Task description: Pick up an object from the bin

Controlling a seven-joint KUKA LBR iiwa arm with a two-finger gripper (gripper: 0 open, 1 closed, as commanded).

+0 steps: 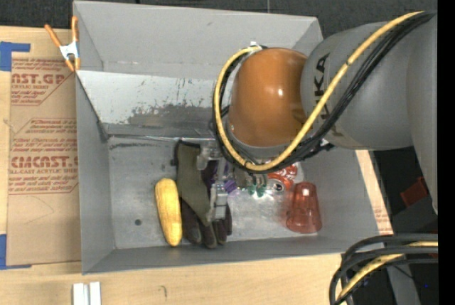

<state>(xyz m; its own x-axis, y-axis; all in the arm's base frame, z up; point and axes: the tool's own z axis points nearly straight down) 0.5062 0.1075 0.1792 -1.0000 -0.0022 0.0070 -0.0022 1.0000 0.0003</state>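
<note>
Along the near wall of the bin point(92, 175) three things lie in a row. On the left is a yellow cob point(168, 212), lying lengthwise near to far. Just right of it, touching or almost so, is a dark olive cloth point(190, 186), crumpled into a long strip that runs from the near wall back toward the middle of the floor. Well to the right a clear red cup point(303, 209) lies with its wide end toward the near wall.

The gripper point(219, 205) is down low at the right edge of the cloth, close to its near end. Whether it is open or closed I cannot tell, nor whether it has hold of the cloth.

Just beyond, between the gripper and the cup, sits a small green bit point(257, 189). A red-and-white packet point(286, 176) lies partly under the arm.

Farther back, the wrist's orange cover point(266, 101) hangs over the middle of the bin, ringed by a yellow cable point(222, 94). The bin floor to the left is bare grey metal.
</note>
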